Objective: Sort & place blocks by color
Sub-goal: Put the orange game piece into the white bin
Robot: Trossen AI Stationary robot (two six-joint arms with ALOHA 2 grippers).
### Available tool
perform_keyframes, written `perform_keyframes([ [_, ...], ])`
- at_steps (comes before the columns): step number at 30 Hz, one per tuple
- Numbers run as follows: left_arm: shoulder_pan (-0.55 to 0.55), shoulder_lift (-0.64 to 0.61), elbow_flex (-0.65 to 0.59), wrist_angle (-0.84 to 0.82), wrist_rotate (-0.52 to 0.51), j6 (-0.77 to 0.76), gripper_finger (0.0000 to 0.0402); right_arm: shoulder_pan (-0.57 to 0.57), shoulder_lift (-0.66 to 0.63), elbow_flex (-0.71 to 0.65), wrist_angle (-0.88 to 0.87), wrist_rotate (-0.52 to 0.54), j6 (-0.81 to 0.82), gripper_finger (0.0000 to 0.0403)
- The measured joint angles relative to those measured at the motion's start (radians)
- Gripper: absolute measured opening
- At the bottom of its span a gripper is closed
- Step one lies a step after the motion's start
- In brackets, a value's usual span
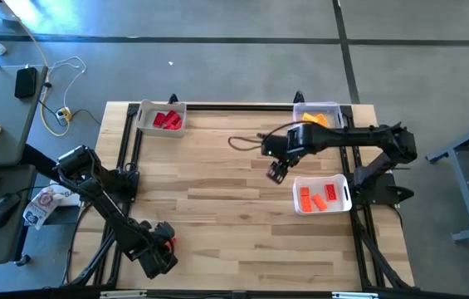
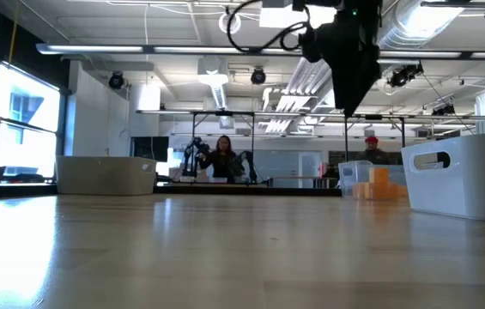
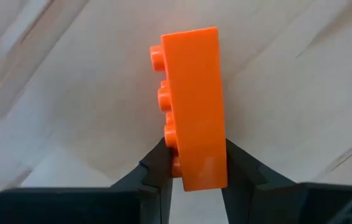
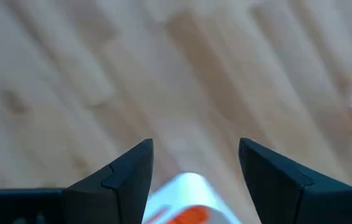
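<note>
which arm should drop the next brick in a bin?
Left. Its pincer is already shut on an orange brick at the table's near-left edge. The right pincer hangs open and empty beside the orange bin, so probably nothing to place.

Bright overhead light, window glare, blurred right wrist view.

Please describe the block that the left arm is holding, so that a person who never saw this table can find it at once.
Look at the near left corner of the wooden table, where the left gripper is. The orange block is clamped between its two dark fingers. All the other visible blocks lie in the bins; only this one is held by a gripper.
</note>
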Motion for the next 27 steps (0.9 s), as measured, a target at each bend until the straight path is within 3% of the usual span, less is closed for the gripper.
perform_keyframes([
  [8, 0.053, -0.005, 0.0, 0.111, -0.066, 0.152, 0.0079, 0.124, 0.0, 0.0, 0.165, -0.09, -0.006, 0.0222],
  [20, 0.176, -0.005, 0.0, 0.297, -0.174, 0.456, 0.0079, 0.237, 0.0, 0.0, 0.322, -0.107, -0.009, 0.0222],
  [27, 0.26, -0.005, 0.0, 0.418, -0.197, 0.637, 0.0079, 0.286, 0.0, 0.0, 0.384, -0.137, -0.097, 0.0222],
])
